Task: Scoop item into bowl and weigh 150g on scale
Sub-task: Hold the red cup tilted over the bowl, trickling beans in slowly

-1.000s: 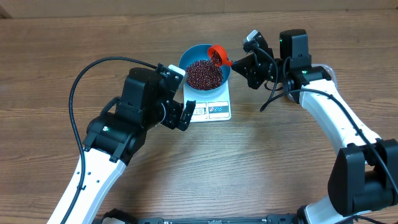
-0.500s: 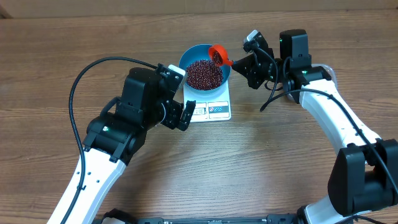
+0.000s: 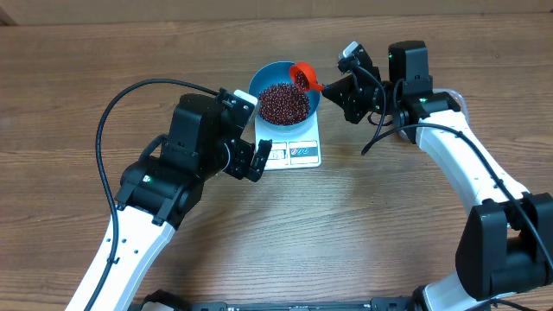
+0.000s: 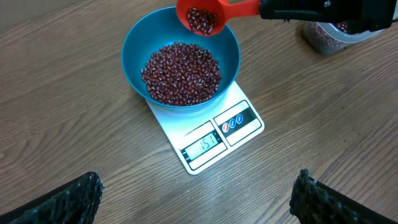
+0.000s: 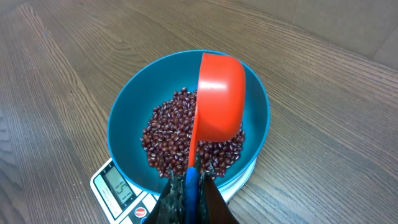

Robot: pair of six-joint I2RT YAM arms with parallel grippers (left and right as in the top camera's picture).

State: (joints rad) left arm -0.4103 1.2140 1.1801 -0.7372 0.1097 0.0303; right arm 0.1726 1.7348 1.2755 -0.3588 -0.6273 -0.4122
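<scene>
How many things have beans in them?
3. The blue bowl on the scale, the orange scoop that the right gripper holds over the bowl, and a clear tub behind that gripper, partly hidden. Others may be out of view.

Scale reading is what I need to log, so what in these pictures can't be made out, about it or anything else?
Scale display: overhead, digits too small; right wrist, slanted and unclear.
Beans in the scoop: right wrist shows only its orange back.
Clear tub: left wrist, cut by the top edge, partly behind the right hand.
Left hand: left wrist, only fingertips show at the bottom edge.
</scene>
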